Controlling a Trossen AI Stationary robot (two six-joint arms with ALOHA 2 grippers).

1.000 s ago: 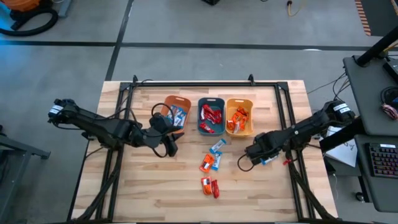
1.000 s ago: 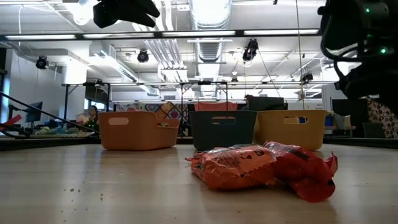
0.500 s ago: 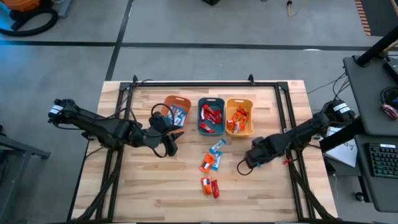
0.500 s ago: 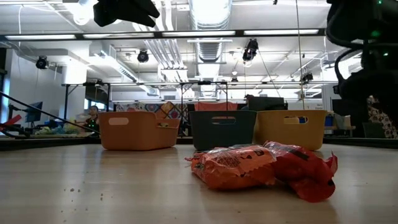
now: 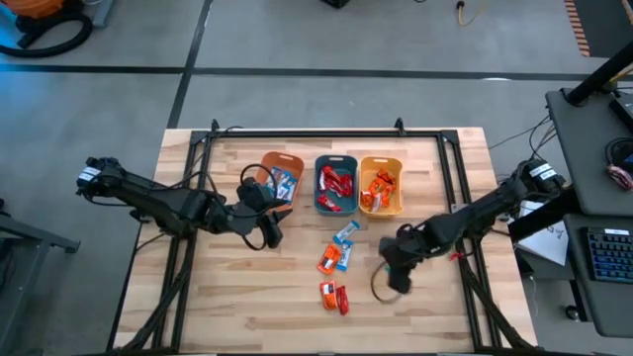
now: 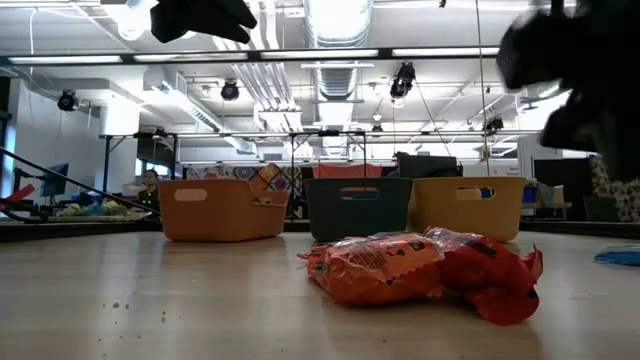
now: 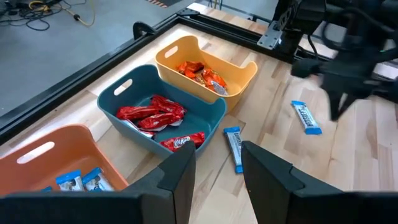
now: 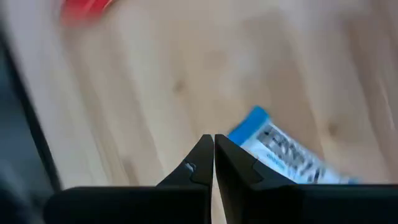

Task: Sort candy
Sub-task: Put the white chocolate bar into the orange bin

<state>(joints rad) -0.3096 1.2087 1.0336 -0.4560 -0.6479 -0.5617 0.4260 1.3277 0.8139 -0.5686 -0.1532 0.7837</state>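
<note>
Right arm reaches low across the tabletop [image 5: 247, 297], its right claw [image 5: 395, 259] pinched fully together, empty, hovering over bare wood right of the loose candies. A blue-and-white candy [image 8: 287, 154] lies flat just beside its fingertips, shiny wrapper, white lettering. Left arm stretches in from the left edge, left claw [image 5: 272, 229] hanging in front of the orange bin [image 5: 280, 176], fingers apart, nothing between them. Teal bin [image 5: 335, 185] holds red candies, yellow-orange bin [image 5: 381, 186] orange ones. An orange candy [image 6: 375, 267] and a red candy [image 6: 490, 268] sit touching mid-tabletop.
</note>
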